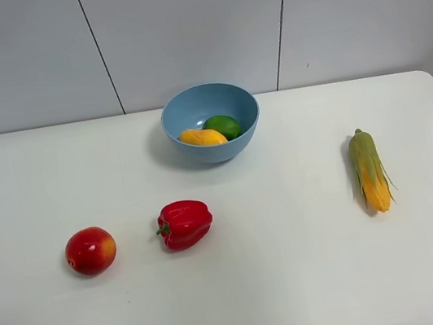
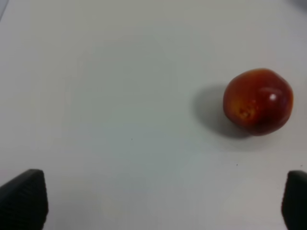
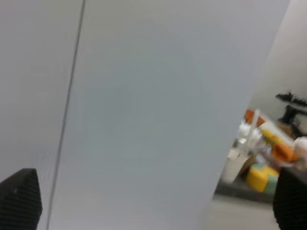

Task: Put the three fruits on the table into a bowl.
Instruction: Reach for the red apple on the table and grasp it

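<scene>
The light-blue bowl [image 1: 211, 120] stands at the back middle of the white table [image 1: 299, 265], holding the green lime [image 1: 223, 126] and the yellow-orange mango [image 1: 203, 137]. The red apple [image 1: 90, 250] rests on the table at the front left. It also shows in the left wrist view as the apple [image 2: 258, 101], some way beyond my left gripper [image 2: 158, 199], which is open and empty with black fingertips [image 2: 24, 197] at both edges. My right gripper [image 3: 153, 199] is open and empty, facing a wall. Neither arm shows in the exterior high view.
A red bell pepper [image 1: 184, 224] lies right of the apple. A corn cob [image 1: 369, 169] with green husk lies at the right. Off the table, the right wrist view catches cluttered objects [image 3: 268, 153] beside the wall.
</scene>
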